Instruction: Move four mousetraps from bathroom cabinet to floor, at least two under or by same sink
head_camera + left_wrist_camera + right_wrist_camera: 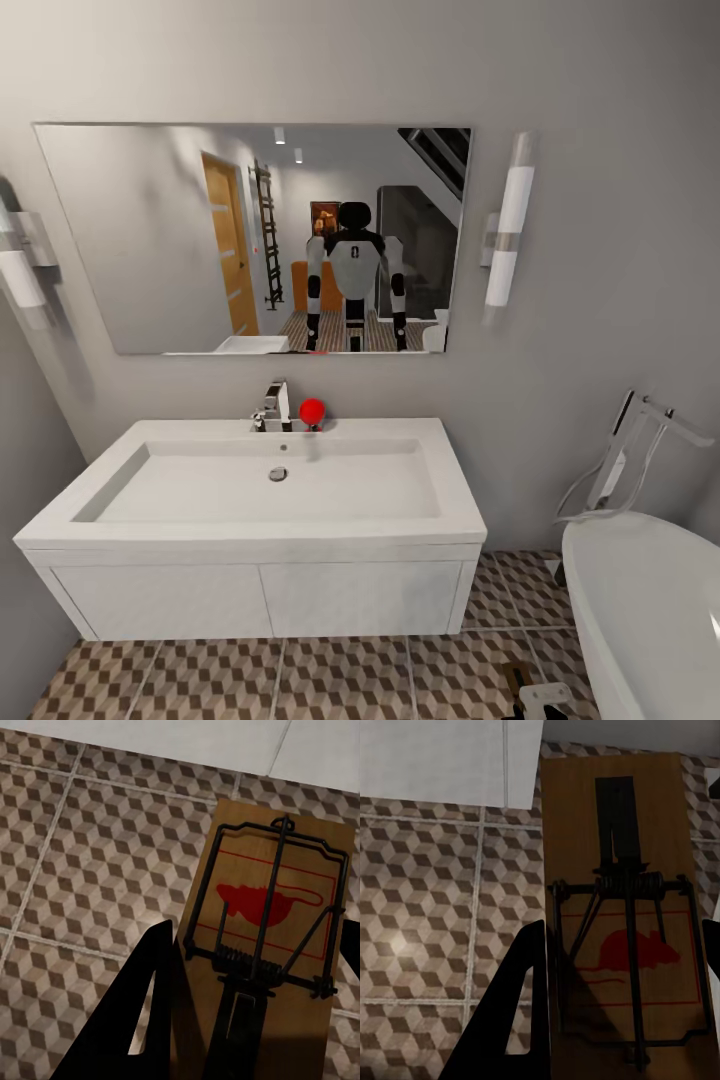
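In the left wrist view, my left gripper (255,937) is shut on a mousetrap (262,945), a tan board with a black spring bar and a red mouse print. It hangs above the cube-patterned bathroom floor (82,870). In the right wrist view, my right gripper (624,937) is shut on a second mousetrap (619,900), also above the floor tiles (427,907). The sink (270,480), a wide white basin slab on a white vanity, stands straight ahead in the head view. Reflected in the mirror (150,240), the orange-brown cabinet (303,285) shows behind the robot's own reflection.
A chrome faucet (275,405) and a small red ball (312,410) sit at the back of the basin. The white bathtub (640,610) with its floor-standing tap (640,440) fills the right. Wall lamps flank the mirror. The white vanity front (442,757) is close to both grippers.
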Motion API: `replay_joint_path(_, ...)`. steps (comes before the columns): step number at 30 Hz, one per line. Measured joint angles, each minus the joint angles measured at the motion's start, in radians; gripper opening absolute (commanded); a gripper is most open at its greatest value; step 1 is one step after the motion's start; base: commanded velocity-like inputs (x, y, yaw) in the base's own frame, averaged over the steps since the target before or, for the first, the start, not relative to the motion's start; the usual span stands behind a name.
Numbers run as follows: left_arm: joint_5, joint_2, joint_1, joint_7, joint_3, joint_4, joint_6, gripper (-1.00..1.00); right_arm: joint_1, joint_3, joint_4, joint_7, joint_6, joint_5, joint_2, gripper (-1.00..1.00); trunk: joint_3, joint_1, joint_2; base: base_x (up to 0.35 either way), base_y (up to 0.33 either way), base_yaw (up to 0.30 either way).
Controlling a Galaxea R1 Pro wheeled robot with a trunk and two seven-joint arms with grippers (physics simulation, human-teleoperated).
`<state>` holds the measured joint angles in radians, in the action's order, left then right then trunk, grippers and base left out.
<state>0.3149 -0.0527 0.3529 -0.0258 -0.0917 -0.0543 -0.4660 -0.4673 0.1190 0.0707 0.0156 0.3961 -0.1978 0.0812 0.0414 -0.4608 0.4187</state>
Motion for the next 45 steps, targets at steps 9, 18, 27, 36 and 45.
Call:
replay_joint_path(9,0.000,-0.001,0.000,0.000,0.001,0.000,0.000,-1.00,0.000,0.000,0.000,-0.001,-0.001,-0.003,0.000,-1.00,0.000,0.000,0.000,0.181,0.122,0.000)
replay_joint_path(18,0.000,-0.001,0.000,0.000,0.001,0.000,-0.001,-1.00,0.000,0.000,0.000,-0.001,-0.001,-0.003,0.000,-1.00,0.000,0.000,0.000,0.076,0.063,0.000)
replay_joint_path(27,0.000,-0.001,0.000,0.000,0.001,0.000,-0.002,-1.00,0.000,-0.001,0.000,-0.001,-0.001,-0.002,0.000,-1.00,0.000,0.000,0.000,0.002,0.032,0.000)
replay_joint_path(36,-0.001,0.001,0.000,0.003,0.000,0.000,-0.001,-1.00,0.000,-0.001,0.000,-0.001,-0.001,-0.002,0.000,-1.00,0.000,0.000,0.000,0.000,0.089,0.000)
replay_joint_path(45,0.004,0.001,0.000,0.005,0.002,0.004,0.002,-1.00,0.000,-0.001,0.000,-0.001,-0.001,-0.002,0.000,-1.00,0.000,0.000,0.000,0.000,0.002,0.000)
